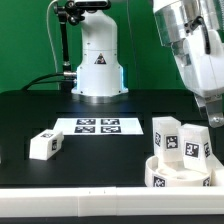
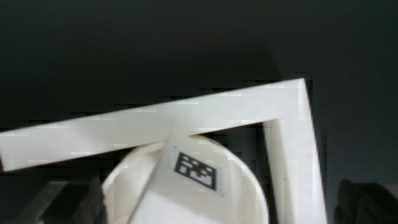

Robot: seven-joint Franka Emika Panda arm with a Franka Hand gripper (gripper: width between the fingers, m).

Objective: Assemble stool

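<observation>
gripper (image 1: 212, 112) released, jaws wide, over upright leg (image 1: 195, 143) on seat (image 1: 183, 176), 2nd upright leg (image 1: 165, 134) beside, 3rd leg (image 1: 44, 144) lying apart

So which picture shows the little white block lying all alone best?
The exterior view: the loose leg lies whole on the black table, tag showing. The wrist view does not show it.

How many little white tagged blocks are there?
3: a loose leg at the exterior view's left; two legs standing on the round seat at its right. More may be hidden.
</observation>
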